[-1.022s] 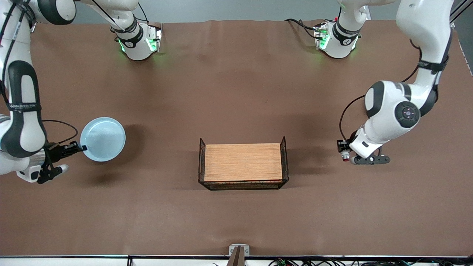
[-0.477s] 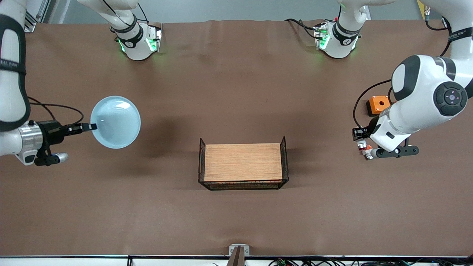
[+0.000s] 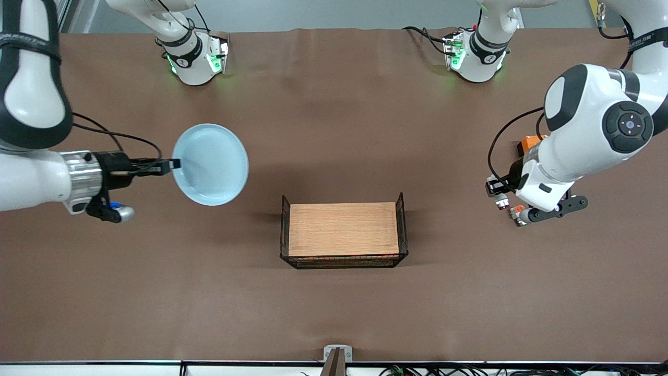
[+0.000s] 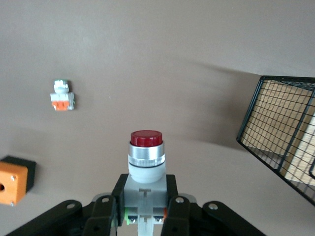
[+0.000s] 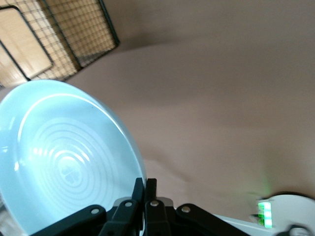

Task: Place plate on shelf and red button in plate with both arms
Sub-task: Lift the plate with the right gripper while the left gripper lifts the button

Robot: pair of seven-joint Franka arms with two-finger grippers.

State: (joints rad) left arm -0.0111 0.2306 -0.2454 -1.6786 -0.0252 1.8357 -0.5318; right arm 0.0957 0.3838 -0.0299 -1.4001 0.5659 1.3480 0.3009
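Since half a second ago the right arm has carried the round, glossy pale blue plate toward the middle of the brown worktop, and the left arm has drawn a little toward the rack.

Nearest the front camera stands the black wire rack with a pale wooden board as its floor, in the middle of the worktop.

The left hand hangs over bare worktop toward the left arm's end, clenched on the small white-and-grey push-button switch with a dark red cap; in the left wrist view the red cap points away from the fingers, above a silver ring and a white body.

The right hand is over the worktop toward the right arm's end, its fingers pinched on the plate's rim. The plate is up in the air, tilted, and casts a shadow on the worktop.

On the worktop near the left arm lies an orange box with a black base, partly hidden by the arm in the front view. A short orange-and-white piece with a silver end lies near it.

Dark bands on the arms carry small writing that cannot be read.
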